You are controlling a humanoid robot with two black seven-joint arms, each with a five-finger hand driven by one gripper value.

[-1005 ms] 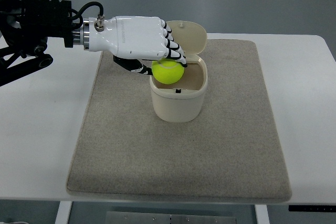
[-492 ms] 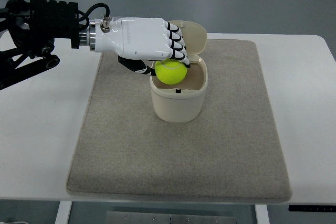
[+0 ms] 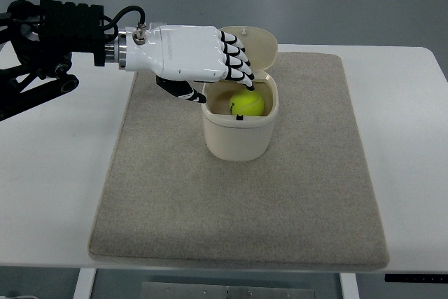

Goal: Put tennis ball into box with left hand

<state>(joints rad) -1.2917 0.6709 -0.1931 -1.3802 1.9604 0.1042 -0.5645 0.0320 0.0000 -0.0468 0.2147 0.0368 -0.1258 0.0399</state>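
Note:
A yellow-green tennis ball [image 3: 248, 103] lies inside the cream box [image 3: 238, 140], which stands open with its lid [image 3: 257, 46] tipped back. My left hand [image 3: 222, 83] is white with black finger joints. It hovers over the box's left rim, its fingers [image 3: 238, 64] spread and holding nothing. The ball sits just below and to the right of the fingertips, apart from them. The right hand is not in view.
The box stands on a grey-beige mat [image 3: 238, 201] on a white table [image 3: 49, 187]. The left arm's black forearm and cable [image 3: 63, 29] reach in from the upper left.
The left hand opened and let go of the tennis ball. The ball dropped from the fingers into the box. The hand has barely moved.

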